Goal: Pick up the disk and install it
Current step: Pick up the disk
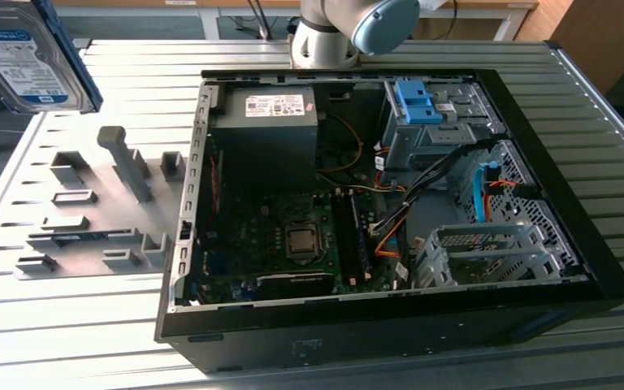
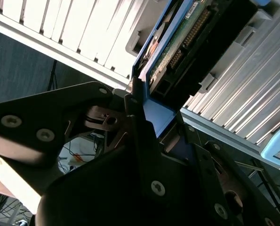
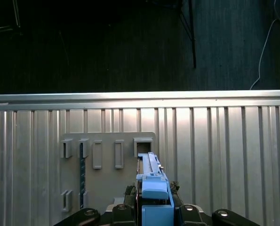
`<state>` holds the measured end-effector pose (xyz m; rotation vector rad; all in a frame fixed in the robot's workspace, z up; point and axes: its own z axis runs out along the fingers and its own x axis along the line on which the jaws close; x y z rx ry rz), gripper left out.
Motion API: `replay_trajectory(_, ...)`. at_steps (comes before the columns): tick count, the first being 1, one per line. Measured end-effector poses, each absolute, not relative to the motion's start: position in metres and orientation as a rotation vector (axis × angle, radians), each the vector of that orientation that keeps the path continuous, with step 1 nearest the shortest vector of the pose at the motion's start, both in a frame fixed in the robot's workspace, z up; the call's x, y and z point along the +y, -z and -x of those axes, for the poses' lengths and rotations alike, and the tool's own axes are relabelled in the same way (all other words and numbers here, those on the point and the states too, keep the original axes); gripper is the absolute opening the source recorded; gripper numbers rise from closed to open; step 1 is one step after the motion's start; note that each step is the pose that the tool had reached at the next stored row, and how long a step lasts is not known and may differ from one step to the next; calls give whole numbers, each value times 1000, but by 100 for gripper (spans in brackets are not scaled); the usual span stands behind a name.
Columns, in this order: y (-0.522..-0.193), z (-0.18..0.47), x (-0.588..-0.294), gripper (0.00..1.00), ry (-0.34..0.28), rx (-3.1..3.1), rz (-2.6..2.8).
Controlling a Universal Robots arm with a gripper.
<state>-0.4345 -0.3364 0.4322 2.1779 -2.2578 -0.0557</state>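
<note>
The disk (image 1: 25, 57), silver-grey with a white-and-blue label and a blue side rail, hangs in the air at the exterior view's far left, above the table's edge. In the second wrist view my gripper (image 2: 144, 101) is shut on the blue rail at the disk's (image 2: 184, 35) end, and the drive's green circuit board faces the camera. The first wrist view has the disk (image 3: 151, 186) edge-on between the black fingers (image 3: 123, 212), high above a grey fixture plate (image 3: 107, 165).
An open black computer case (image 1: 572, 268) lies on the slatted metal table (image 1: 74, 325). Inside are a grey power supply (image 1: 269, 130), a drive bay with a blue bracket (image 1: 418, 101) and a metal cage (image 1: 486, 252). The grey fixture plate (image 1: 84, 227) lies to the exterior view's left of the case.
</note>
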Motion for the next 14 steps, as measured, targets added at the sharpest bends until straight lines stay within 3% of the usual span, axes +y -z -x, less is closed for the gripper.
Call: replay_trajectory(14, -440, 434, -336, 37, 56, -2258, -2178)
